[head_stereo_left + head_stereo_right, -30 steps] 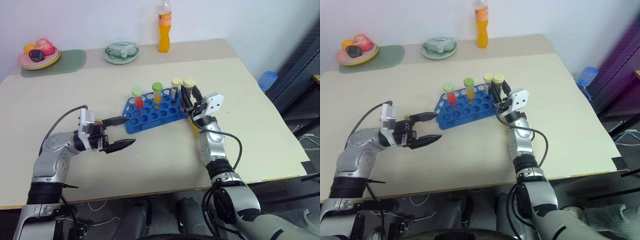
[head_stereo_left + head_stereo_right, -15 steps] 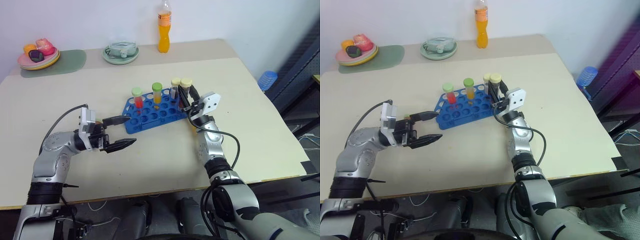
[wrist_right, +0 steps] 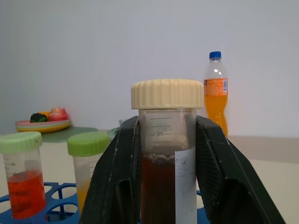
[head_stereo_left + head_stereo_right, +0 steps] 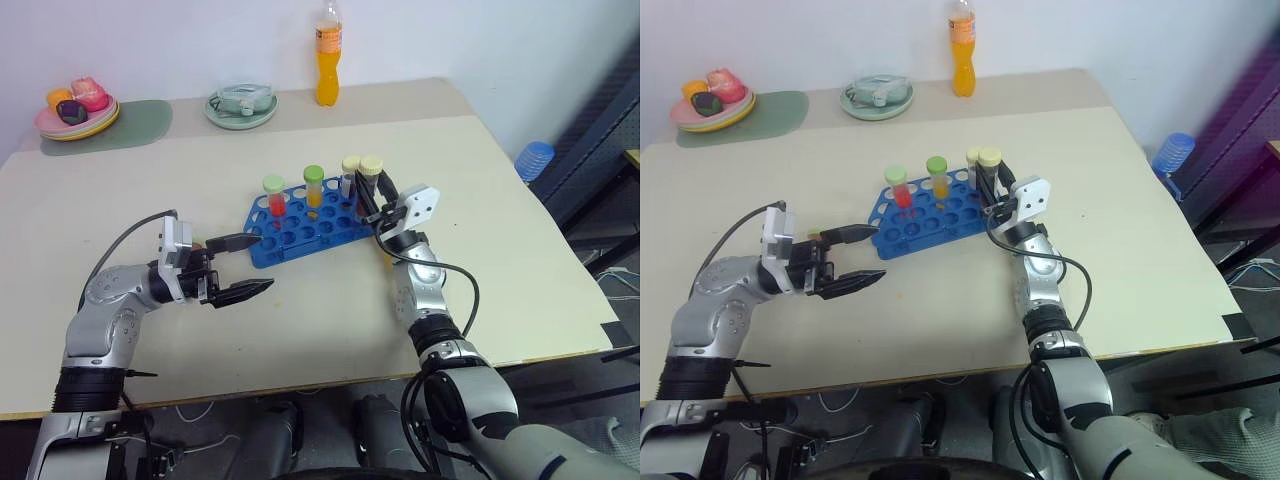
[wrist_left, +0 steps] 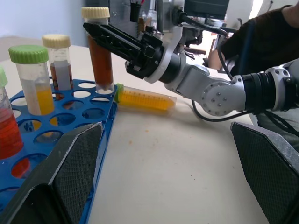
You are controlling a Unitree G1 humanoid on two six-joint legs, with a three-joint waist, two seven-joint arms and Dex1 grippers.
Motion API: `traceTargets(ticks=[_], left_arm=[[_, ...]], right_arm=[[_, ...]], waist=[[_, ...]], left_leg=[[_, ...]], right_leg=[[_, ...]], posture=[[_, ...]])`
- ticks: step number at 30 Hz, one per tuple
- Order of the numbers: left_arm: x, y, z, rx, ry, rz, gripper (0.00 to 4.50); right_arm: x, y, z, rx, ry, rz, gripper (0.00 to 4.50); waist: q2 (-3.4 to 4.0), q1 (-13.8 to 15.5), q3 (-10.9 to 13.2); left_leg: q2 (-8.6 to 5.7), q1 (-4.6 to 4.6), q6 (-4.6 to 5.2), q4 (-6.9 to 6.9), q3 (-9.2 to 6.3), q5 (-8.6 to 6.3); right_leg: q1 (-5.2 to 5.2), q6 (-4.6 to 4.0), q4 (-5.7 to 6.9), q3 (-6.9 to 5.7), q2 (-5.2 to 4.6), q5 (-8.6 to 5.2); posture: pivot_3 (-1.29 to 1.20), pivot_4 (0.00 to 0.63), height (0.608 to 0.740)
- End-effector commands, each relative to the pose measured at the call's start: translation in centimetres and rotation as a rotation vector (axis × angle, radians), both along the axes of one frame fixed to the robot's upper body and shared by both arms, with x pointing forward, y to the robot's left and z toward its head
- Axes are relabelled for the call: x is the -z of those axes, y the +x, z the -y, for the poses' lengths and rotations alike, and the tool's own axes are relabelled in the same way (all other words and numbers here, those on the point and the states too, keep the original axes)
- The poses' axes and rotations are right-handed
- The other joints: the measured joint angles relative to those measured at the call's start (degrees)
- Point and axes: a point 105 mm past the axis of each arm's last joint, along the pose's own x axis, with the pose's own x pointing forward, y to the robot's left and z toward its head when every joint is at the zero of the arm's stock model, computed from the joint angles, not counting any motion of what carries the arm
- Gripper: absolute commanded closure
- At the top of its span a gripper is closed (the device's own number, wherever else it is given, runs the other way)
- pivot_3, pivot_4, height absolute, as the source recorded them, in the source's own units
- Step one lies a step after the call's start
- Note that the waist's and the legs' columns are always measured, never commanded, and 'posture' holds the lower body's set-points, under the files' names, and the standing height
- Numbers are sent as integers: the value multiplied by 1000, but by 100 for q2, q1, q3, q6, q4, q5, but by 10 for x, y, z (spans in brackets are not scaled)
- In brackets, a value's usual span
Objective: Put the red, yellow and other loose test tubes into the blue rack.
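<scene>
Holding a cream-capped tube of brown liquid (image 3: 163, 154) upright, the right tool (image 4: 372, 196) is clamped on it at the right end of the blue rack (image 4: 300, 229), centre of the frame; the tube's long axis stands vertical, its foot at or in a corner hole (seating depth not discernible). Rack contents: a red tube (image 4: 274, 196), an orange-yellow tube (image 4: 314, 187) and a second cream-capped tube (image 4: 350, 172). One yellow tube (image 5: 145, 99) lies flat on the table (image 4: 520, 260), just right of the rack beneath the right arm, nearer that arm. Left tool (image 4: 238, 267), lower left, spread wide and empty, pointing towards the rack.
</scene>
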Motion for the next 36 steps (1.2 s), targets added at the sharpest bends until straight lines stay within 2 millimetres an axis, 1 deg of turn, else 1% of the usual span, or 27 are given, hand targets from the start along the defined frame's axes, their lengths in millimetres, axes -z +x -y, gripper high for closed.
traceTargets(ticks=[1,6,9,11,13,14,15,16,19,22,25,28,29,32,34,36], left_arm=[[-10,-3,0,5,-11,38,0],[-10,-3,-1,0,-12,41,0],[-10,-3,-1,-2,-14,41,0],[-10,-3,0,-4,-15,41,0],[-10,-4,0,-5,-17,40,0],[-10,-4,0,-5,-19,39,0],[-10,-4,0,-5,-19,39,0],[-10,-4,0,-5,-20,38,0],[-9,-4,1,-4,-22,36,0],[-8,-3,1,-1,-24,33,0],[-6,-3,3,4,-28,29,0],[-4,-2,6,12,-35,23,0],[-3,-1,7,16,-38,20,0],[-2,-1,9,27,-42,15,0],[-1,0,11,36,-46,13,0],[0,2,13,45,-48,11,0]], right_arm=[[3,1,-8,-25,-12,-16,3289],[1,5,-7,-26,-12,-18,3289],[-2,3,-7,-68,21,-14,3289],[-5,1,-6,-74,26,7,2480],[-7,1,-2,-32,5,31,1682],[-7,1,0,-6,-15,45,1093],[-8,1,1,6,-28,54,685],[-8,0,2,13,-37,61,44],[-10,-1,7,34,-58,74,16],[-18,-4,22,96,-127,103,16],[-33,-13,39,183,-222,148,16],[-55,-32,51,174,-291,153,16],[-60,-40,54,120,-325,108,16],[-65,-59,58,-10,-381,-32,16],[-68,-68,63,-26,-417,-97,16],[-66,-71,70,-8,-406,-217,16]], waist=[[3,-3,2],[3,-7,2],[3,-7,2],[3,-11,2],[4,-10,3],[5,-4,3],[5,1,3],[5,2,3],[5,8,3],[6,23,4],[6,47,4],[9,60,6],[9,71,6],[12,138,8],[12,163,8],[11,179,8]], left_leg=[[0,0,0,-2,0,0],[1,0,-1,-15,4,1],[1,0,-1,-15,5,1],[1,0,-1,-15,5,1],[1,0,-1,-16,5,1],[2,0,-1,-17,5,1],[2,0,-1,-18,5,1],[1,0,-1,-17,5,1],[1,0,-1,-17,6,1],[1,0,-1,-17,5,1],[-1,-1,-1,-17,5,1],[0,-6,-1,-20,5,1],[0,-9,-1,-20,5,1],[0,-20,0,-15,6,0],[2,-21,1,-15,6,0],[3,-22,2,-16,6,-1]], right_leg=[[0,0,-2,0,0,0],[3,-1,-2,5,1,-1],[11,-1,-2,6,1,-1],[12,-1,-3,6,1,-1],[12,-1,-3,6,1,-1],[11,-1,-3,6,1,-1],[10,-2,-3,6,1,-1],[8,-2,-4,6,1,-1],[1,-2,-6,6,0,-1],[-1,-2,-7,6,0,-1],[-7,-2,-10,6,-1,-1],[-10,-2,-9,7,-1,-2],[-9,-2,-9,7,-2,-2],[-1,-2,-13,7,-4,-2],[0,-3,-16,7,-5,-2],[1,-6,-19,5,-6,-5]], posture=[[0,150,740],[0,150,740],[0,150,740],[0,150,740],[0,150,740],[0,150,740],[0,150,740],[0,150,740],[0,150,740],[0,150,740],[0,150,740],[0,150,740],[0,150,740],[0,150,740],[0,150,740],[0,150,740]])
